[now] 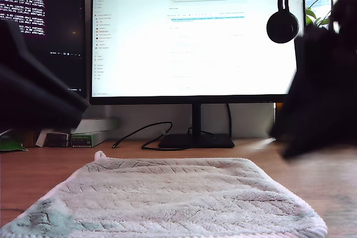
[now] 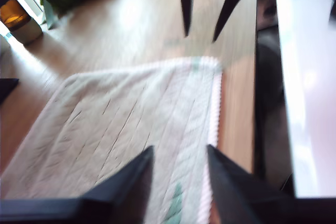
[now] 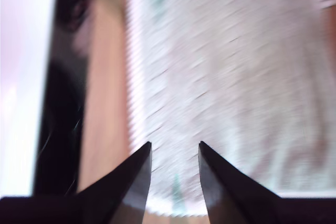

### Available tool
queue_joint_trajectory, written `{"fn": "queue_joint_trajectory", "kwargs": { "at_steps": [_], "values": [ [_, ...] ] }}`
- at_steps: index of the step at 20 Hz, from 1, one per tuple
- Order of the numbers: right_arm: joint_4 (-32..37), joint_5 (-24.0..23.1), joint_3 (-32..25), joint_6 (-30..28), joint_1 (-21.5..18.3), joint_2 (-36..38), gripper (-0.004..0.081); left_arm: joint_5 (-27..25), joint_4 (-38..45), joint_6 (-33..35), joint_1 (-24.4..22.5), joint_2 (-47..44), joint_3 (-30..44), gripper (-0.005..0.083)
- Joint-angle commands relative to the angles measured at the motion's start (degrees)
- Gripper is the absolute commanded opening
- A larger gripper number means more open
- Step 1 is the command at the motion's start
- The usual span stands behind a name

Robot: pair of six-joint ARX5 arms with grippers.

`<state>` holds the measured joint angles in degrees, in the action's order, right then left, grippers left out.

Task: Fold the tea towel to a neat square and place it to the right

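Both arms motion-blurred dark masses; tea towel (image 1: 167,199) front cut off.

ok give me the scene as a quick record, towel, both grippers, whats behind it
tea towel: lying flat on the wooden desk, not visibly folded
my first gripper: open, above the towel, holding nothing
my second gripper: open, above the towel near its corded edge, holding nothing
behind: lit monitor, headphones hanging on its corner
blur: both arms blurred in the exterior view
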<state>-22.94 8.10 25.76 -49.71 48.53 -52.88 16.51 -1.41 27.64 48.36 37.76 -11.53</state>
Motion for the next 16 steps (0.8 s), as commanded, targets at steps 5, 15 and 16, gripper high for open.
{"fn": "queue_joint_trajectory", "kwargs": {
  "at_steps": [5,15,16],
  "values": [
    [0.0,-1.7,-0.1,-5.8,0.6,-6.3,0.0252,-1.5,-9.1,8.5,0.2,7.0,-3.6,0.0360],
    [4.2,-1.7,-0.1,-6.2,0.6,-7.2,0.0252,-11.4,-21.5,27.1,0.1,11.4,-6.2,0.0360],
    [4.3,-1.7,-0.1,-6.2,0.6,-7.2,0.0252,-11.8,-21.3,27.5,0.1,12.0,-6.2,0.0360]
  ]
}}
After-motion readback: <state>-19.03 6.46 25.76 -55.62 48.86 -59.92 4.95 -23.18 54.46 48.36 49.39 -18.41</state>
